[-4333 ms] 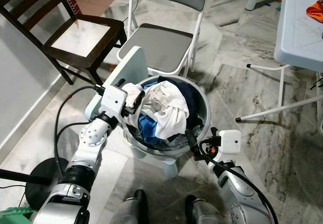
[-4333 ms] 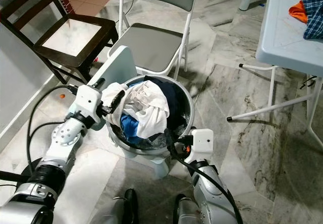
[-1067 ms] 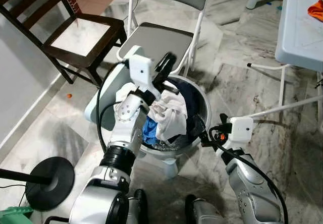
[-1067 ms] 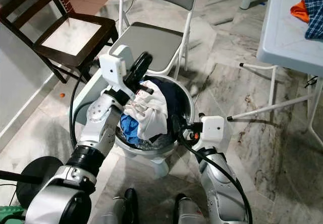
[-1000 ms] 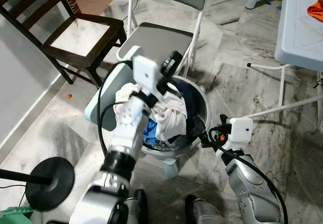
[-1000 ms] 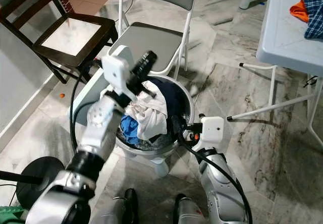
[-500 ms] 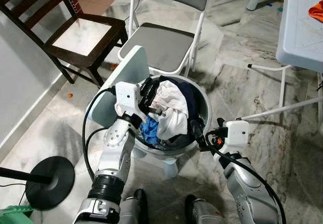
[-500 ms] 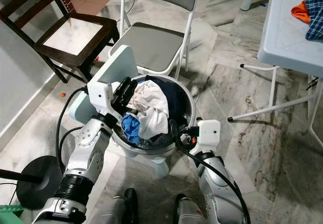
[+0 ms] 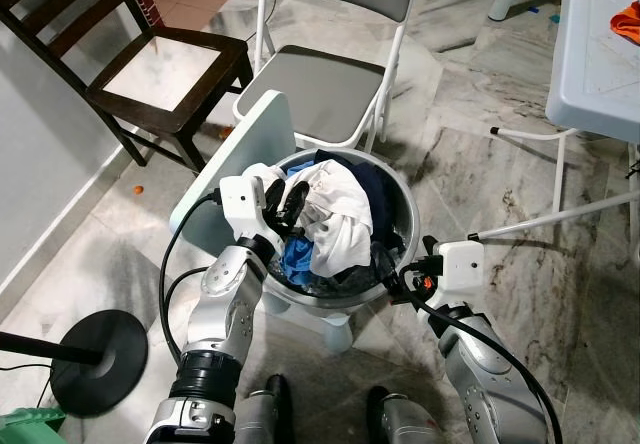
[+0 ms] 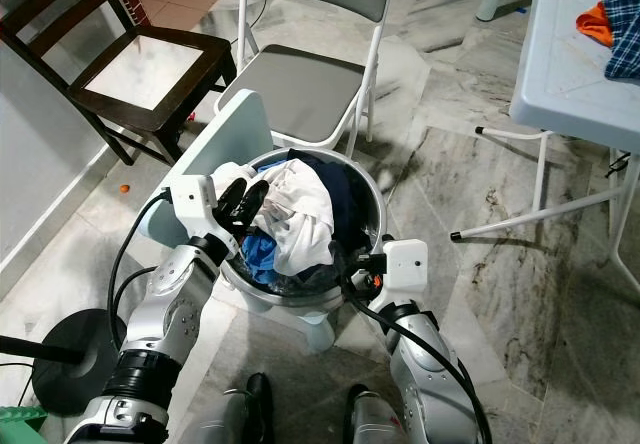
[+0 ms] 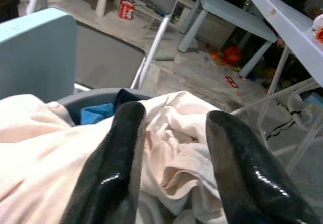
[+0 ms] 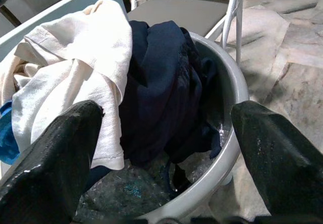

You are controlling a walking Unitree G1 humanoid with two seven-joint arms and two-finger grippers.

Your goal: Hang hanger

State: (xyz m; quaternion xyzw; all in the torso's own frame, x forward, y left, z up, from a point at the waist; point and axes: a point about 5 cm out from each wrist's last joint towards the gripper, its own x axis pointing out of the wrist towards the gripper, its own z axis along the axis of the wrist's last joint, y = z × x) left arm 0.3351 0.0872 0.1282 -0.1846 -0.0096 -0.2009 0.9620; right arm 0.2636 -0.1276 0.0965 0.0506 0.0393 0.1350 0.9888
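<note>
White plastic table (image 9: 598, 64) is standing at the far right, an orange cloth (image 9: 624, 21) and a blue checked cloth (image 10: 620, 26) lying on it. Grey folding chair (image 9: 325, 84) is sitting at centre far, with a dark wooden chair (image 9: 150, 69) left of it against the wall. Marble floor (image 9: 520, 264) is running under everything. Pale blue backrest of a small chair is standing at the left side of the basin. Grey round basin (image 10: 372, 226) is sitting on the small chair just in front of the robot, piled with laundry: a white garment (image 9: 335, 219) is draping over the top and near side, a dark navy garment (image 12: 161, 77) is lying on the far right side, a blue cloth (image 9: 297, 256) is tucked underneath at the left. No hanger can be made out; if one is in the basin, it is hidden by the clothes.

Black round stand base (image 9: 92, 364) is lying on the floor at near left. Small orange bit (image 9: 137, 190) is lying on the floor by the wall.

Left gripper (image 9: 288, 209) is reaching in over the basin's left rim, fingers (image 11: 118, 163) spread apart, resting against the white garment without pinching it. Right gripper (image 9: 385, 264) is hovering at the near right rim of the basin, fingers (image 12: 55, 158) spread wide, holding nothing.
</note>
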